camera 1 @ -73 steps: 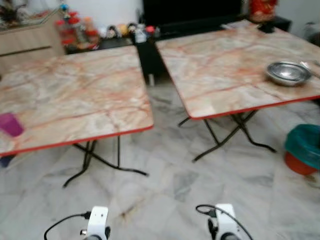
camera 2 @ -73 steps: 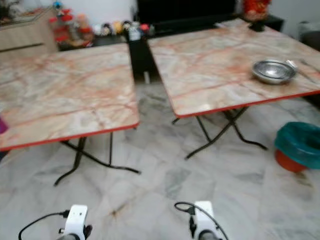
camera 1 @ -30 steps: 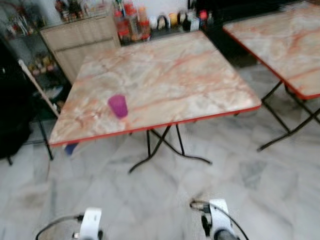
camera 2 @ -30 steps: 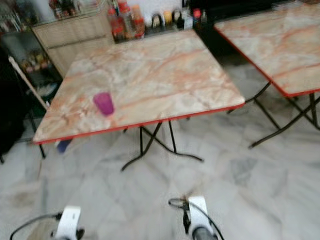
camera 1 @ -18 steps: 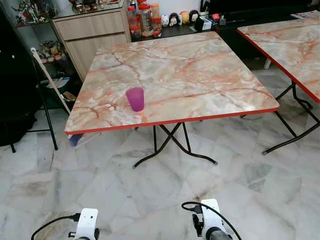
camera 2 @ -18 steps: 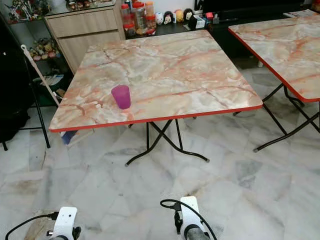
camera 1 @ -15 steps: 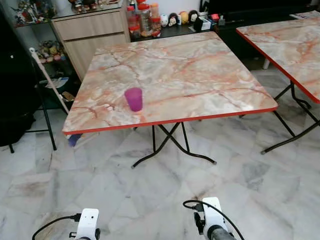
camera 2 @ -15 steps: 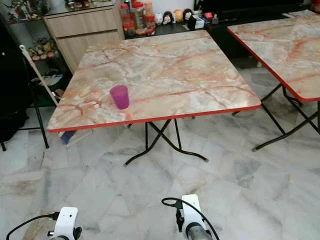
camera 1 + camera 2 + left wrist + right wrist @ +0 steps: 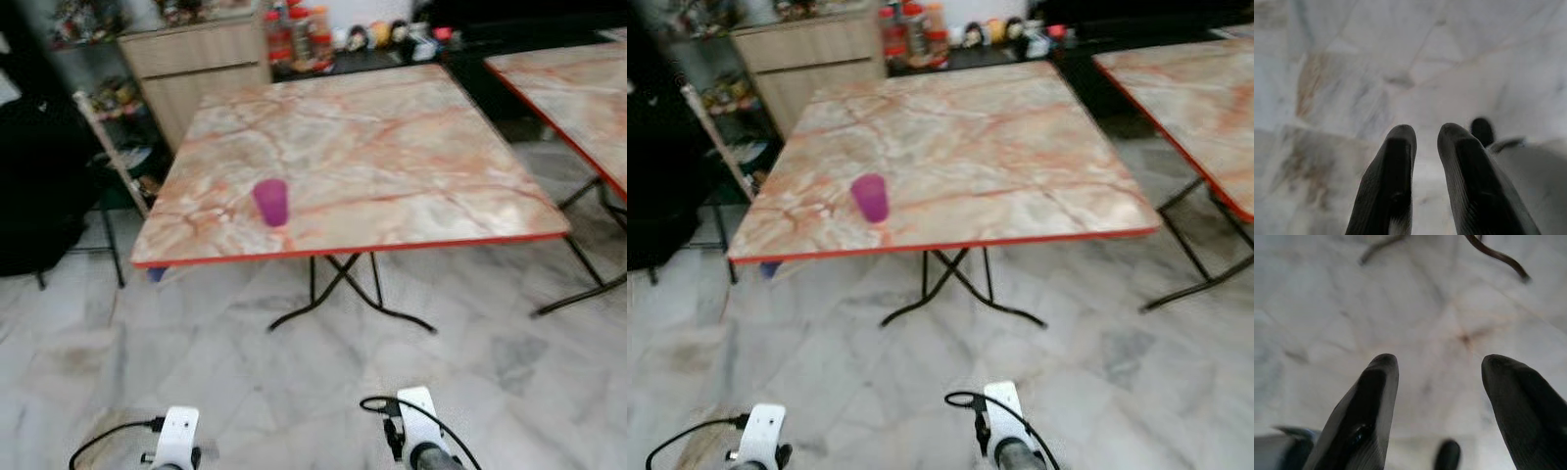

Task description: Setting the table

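1. Between the earlier frames and this one the whole picture has swung from the second tabletop, which carried a round steel bowl, to the square marble-patterned folding tabletop with a red edge (image 9: 392, 166); this is camera motion, and the things themselves appear not to have moved.
2. Small translucent purple plastic cup (image 9: 271, 202): upright on that tabletop, near the front edge, toward the robot's left.
3. Second marble-patterned tabletop (image 9: 578, 88): partly in view at the right, well apart from the first.
4. Pale wooden cabinet (image 9: 196, 69): behind the first tabletop, with jars and small figures on it and on the dark shelf beside it; the blur leaves these hard to identify.
5. Left claw (image 9: 1422, 171): high above the grey marble floor (image 9: 294, 392), fingers nearly together, holding nothing.
6. Right claw (image 9: 1449, 401): likewise high above the floor, fingers wide apart, empty.
7. Progress, as a judgement: early. Nothing is held, and the cup stands alone, well ahead of both claws; approach, pick-up and placement remain.
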Available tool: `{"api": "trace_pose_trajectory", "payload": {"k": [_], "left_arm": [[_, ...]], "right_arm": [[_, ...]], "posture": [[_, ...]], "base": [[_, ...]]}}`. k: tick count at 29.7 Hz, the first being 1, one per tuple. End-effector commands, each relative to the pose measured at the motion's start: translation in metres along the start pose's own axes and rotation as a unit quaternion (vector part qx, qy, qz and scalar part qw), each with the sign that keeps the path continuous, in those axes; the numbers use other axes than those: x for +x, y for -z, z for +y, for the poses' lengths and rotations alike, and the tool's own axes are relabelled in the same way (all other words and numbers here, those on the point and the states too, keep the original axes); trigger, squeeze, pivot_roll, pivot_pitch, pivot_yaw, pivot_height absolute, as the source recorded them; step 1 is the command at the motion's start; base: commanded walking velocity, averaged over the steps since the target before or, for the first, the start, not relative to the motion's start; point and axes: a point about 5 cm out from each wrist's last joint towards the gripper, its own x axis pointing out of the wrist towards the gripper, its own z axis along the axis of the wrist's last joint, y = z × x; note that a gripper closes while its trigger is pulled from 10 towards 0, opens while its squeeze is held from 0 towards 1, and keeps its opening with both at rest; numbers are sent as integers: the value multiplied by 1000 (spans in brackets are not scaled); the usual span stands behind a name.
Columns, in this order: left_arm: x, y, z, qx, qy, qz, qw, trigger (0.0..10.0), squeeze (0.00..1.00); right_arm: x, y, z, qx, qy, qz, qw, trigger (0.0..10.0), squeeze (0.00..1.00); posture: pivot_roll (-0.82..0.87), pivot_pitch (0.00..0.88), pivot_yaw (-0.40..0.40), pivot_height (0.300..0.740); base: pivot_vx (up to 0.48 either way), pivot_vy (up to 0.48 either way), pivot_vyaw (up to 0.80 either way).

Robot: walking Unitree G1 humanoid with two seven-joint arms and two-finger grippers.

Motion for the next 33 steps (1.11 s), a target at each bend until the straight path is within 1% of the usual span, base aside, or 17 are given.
{"api": "trace_pose_trajectory", "payload": {"k": [1, 13, 19, 23, 26, 27, 29, 30, 31, 33], "left_arm": [[2, -8, -4, 9, 4, -11, 1000, 10000, 0], [2, -8, -7, 9, 7, -10, 1000, 10000, 0], [2, -5, -11, 8, 9, -7, 1000, 10000, 0], [1, -4, -11, -4, 1, -13, 1000, 10000, 0], [0, 2, -10, -13, -6, -8, 1000, 10000, 0], [-1, 4, -7, -32, -17, -12, 999, 10000, 0], [-2, 2, -4, -41, -29, -24, 998, 10000, 0], [-3, 0, 1, -47, -42, -42, 997, 10000, 0], [-3, 0, 1, -47, -42, -42, 997, 10000, 0], [-5, -5, 12, -73, -70, -78, 992, 10000, 0]], "right_arm": [[-1, 5, -6, -5, 5, 7, 1000, 10000, 0], [-1, 5, -7, -14, 2, 9, 1000, 10000, 0], [-1, 5, -13, -17, 9, 10, 1000, 10000, 0], [-1, 5, -15, -17, 11, 11, 1000, 10000, 0], [-2, 7, -15, -18, 11, 13, 1000, 10000, 0], [-2, 8, -15, -19, 11, 15, 1000, 10000, 0], [-2, 8, -15, -20, 11, 15, 1000, 10000, 0], [-2, 9, -16, -20, 11, 16, 1000, 10000, 0], [-2, 9, -16, -20, 11, 16, 1000, 10000, 0], [-2, 9, -17, -21, 11, 17, 1000, 10000, 0]], "posture": [[23, 0, 126, 740], [22, 0, 113, 740], [18, 0, 104, 740], [25, 0, 96, 740], [30, 0, 91, 740], [31, 0, 88, 740], [33, 0, 87, 740], [35, 0, 86, 740], [35, 0, 86, 740], [42, 0, 84, 740]], "base": [[368, 0, 0], [365, 0, 0], [358, 0, 0], [0, 0, 0], [0, 0, 0], [0, 0, 0], [0, 0, 0], [0, 0, 0], [0, 0, 0], [0, 0, 0]]}}
